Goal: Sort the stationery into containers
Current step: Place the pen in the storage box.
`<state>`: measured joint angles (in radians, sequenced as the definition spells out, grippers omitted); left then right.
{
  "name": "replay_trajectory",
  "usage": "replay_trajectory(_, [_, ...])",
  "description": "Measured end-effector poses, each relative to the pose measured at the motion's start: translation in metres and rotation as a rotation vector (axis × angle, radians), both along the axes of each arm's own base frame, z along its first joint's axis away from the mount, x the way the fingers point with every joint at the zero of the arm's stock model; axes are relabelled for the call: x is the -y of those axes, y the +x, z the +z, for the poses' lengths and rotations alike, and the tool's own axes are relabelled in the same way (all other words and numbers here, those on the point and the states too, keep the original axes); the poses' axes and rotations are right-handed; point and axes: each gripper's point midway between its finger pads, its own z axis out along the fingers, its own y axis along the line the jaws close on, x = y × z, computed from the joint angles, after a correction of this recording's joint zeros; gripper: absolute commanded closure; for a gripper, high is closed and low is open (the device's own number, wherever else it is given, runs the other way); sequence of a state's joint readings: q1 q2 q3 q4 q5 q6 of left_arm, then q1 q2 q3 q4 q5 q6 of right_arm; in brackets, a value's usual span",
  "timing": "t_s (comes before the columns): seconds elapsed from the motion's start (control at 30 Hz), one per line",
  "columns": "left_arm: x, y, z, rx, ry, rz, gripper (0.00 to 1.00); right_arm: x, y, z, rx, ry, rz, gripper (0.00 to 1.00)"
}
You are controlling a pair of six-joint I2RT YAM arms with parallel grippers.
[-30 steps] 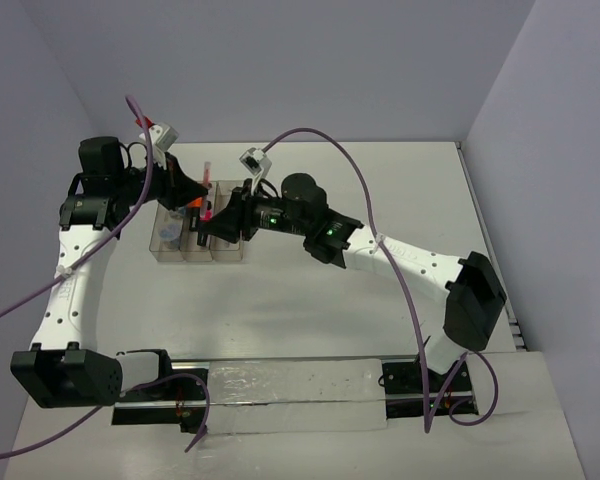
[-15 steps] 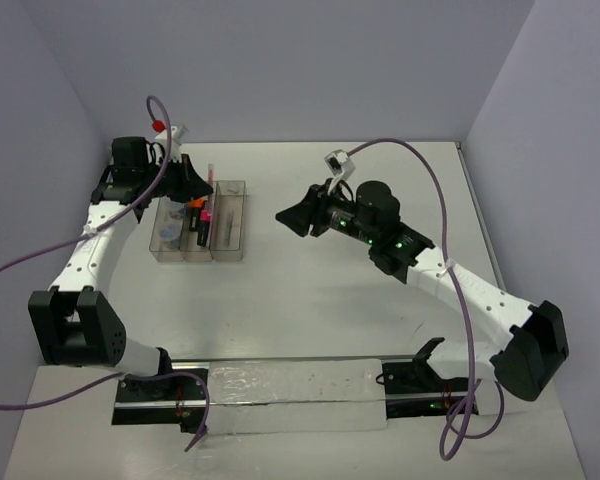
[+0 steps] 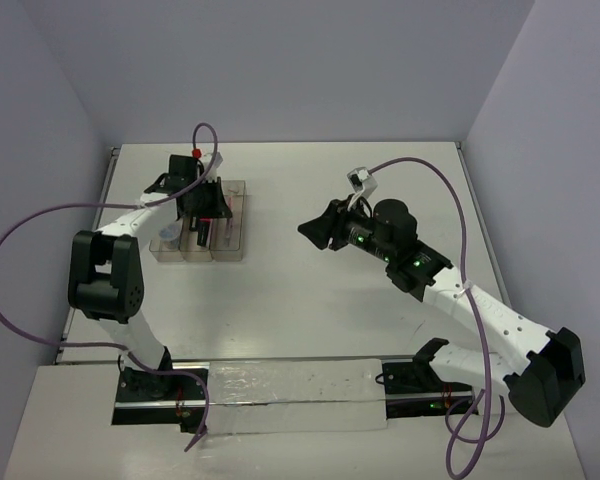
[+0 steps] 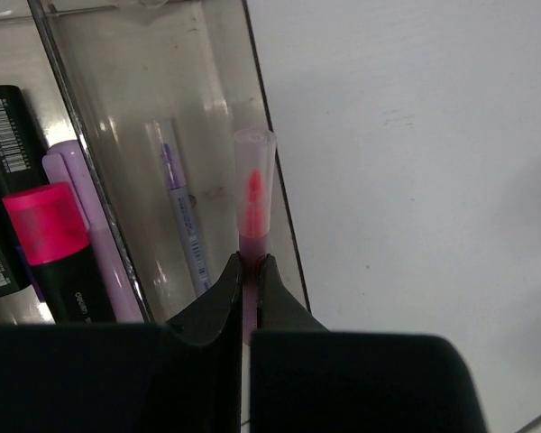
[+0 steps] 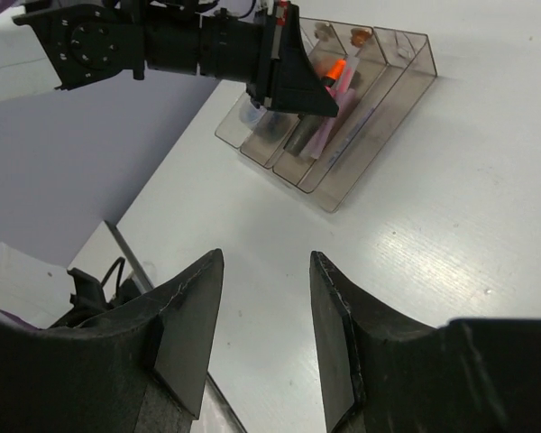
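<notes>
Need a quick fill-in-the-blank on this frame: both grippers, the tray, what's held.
1. The left gripper is shut on a thin ___ pen.
2. The right gripper is open and holds ___.
3. The clear tray has ___ long compartments side by side.
Missing words: pink; nothing; three.

light: I'm seeing soft, even overhead light brightening the white table [image 3: 310,290] | shadows: only faint ones are falling across it | glare: clear tray [image 4: 207,81] is throwing pale reflections | focus: left gripper [image 4: 250,266] is blurring dark up close, right wrist view is reading sharp
</notes>
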<state>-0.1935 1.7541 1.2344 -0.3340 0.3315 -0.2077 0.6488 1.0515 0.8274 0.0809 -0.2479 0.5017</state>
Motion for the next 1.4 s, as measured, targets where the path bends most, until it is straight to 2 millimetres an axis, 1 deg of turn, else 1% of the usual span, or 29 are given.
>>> replay_trajectory(0.13, [0.004,0.005,-0.019,-0.020,0.035,0.019,1.00,0.003,0.001,-0.001,0.000,-0.003,-0.010,0.50])
replay_trajectory(0.3, [0.008,0.011,-0.049,-0.075,0.085,0.037,1.00,0.010,0.001,-0.001,0.005,-0.004,-0.023,0.51])
replay_trajectory(0.37, [0.005,0.012,-0.058,-0.093,0.102,0.048,0.98,0.013,0.001,-0.003,0.003,-0.007,-0.031,0.51])
replay_trajectory(0.43, [0.004,0.015,-0.062,-0.107,0.114,0.062,0.96,0.016,0.002,-0.005,0.000,-0.011,-0.038,0.51])
replay_trajectory(0.57, [0.004,0.028,-0.062,-0.110,0.122,0.082,0.94,0.020,0.005,-0.007,-0.005,-0.014,-0.050,0.51])
replay_trajectory(0.73, [0.003,0.034,-0.068,-0.124,0.138,0.094,0.93,0.021,0.006,-0.007,-0.004,-0.015,-0.051,0.51])
replay_trajectory(0.87, [0.004,0.040,-0.074,-0.138,0.141,0.095,0.88,0.024,0.008,-0.007,-0.002,-0.017,-0.058,0.51])
replay_trajectory(0.9, [0.004,0.040,-0.074,-0.140,0.141,0.095,0.84,0.024,0.009,-0.008,-0.002,-0.017,-0.060,0.51])
replay_trajectory(0.97, [0.004,0.041,-0.074,-0.141,0.144,0.098,0.80,0.026,0.011,-0.008,0.000,-0.019,-0.066,0.52])
replay_trajectory(1.4, [0.003,0.040,-0.074,-0.153,0.145,0.106,0.77,0.029,0.012,-0.008,0.000,-0.020,-0.060,0.52])
